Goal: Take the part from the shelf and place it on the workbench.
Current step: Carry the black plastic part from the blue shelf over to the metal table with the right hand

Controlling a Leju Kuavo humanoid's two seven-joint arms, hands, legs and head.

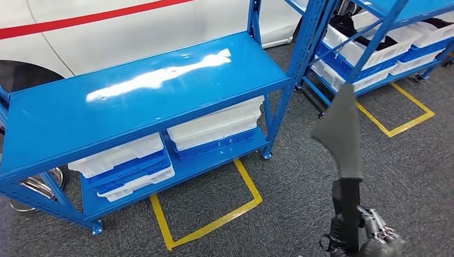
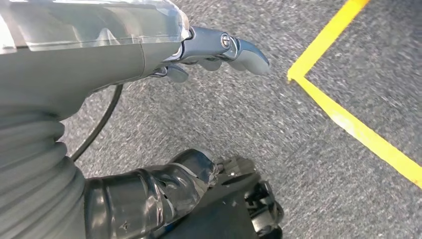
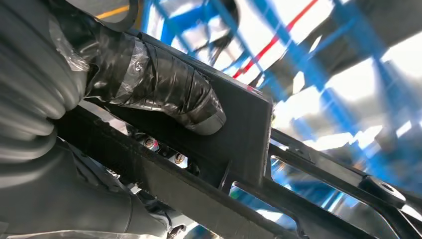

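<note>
Part [image 1: 342,139] is a flat dark grey-black piece, standing upright out of the right hand [image 1: 369,238]: narrow black stem at the grip, widening above the hand into a blade-like panel with a curved edge and a pointed top. Right wrist view is showing it up close [image 3: 249,129] as a matte black plate with open cut-outs, the hand's finger-joint screws showing through one, the tape-wrapped thumb [image 3: 169,94] pressing flat on its face, so the right hand is clamping it at the lower end. Left hand [image 2: 219,50] is hanging over grey carpet [image 2: 278,129] near yellow floor tape [image 2: 348,124], fingers partly curled, holding nothing visible; can't tell how far it is closed. Ahead and left of the right hand, the blue shelf [image 1: 134,101] is showing a bare glossy top, with stacked white and blue bins [image 1: 217,128] [image 1: 123,163] sitting on the lower level; contents not visible. Further ahead, a second blue rack [image 1: 375,37] is carrying white bins [image 1: 369,51] with something dark in them, too small to tell
</note>
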